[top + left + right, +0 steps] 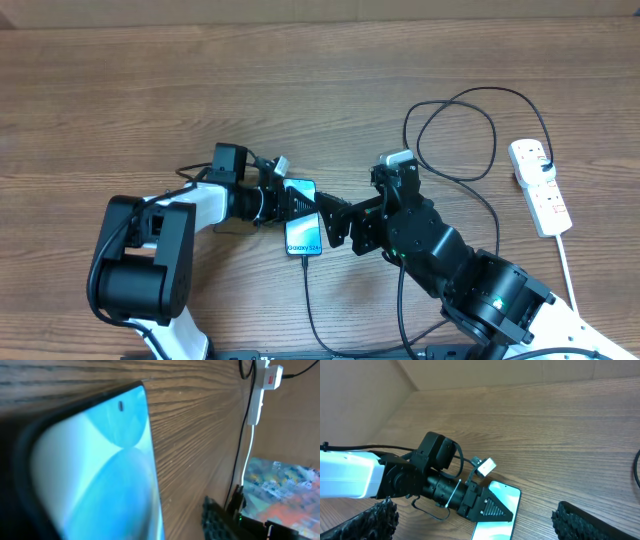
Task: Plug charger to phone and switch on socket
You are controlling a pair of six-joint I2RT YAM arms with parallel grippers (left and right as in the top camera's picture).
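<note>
The phone (303,236) lies on the wooden table with its blue screen up. It fills the left of the left wrist view (100,470) and shows in the right wrist view (504,493). My left gripper (314,208) reaches in from the left, with one finger flat across the screen (492,508); its other finger is hidden. My right gripper (335,228) is open just right of the phone. The charger cable (306,292) runs from the phone's near end, and its loops (455,105) lead to the socket (540,188), also in the left wrist view (256,400).
The socket's thick white cord (566,262) runs toward the table's near right edge. The right arm's body (440,250) stands to the right of the phone and nearer the front. A dark part of the right gripper (216,519) shows beside the phone.
</note>
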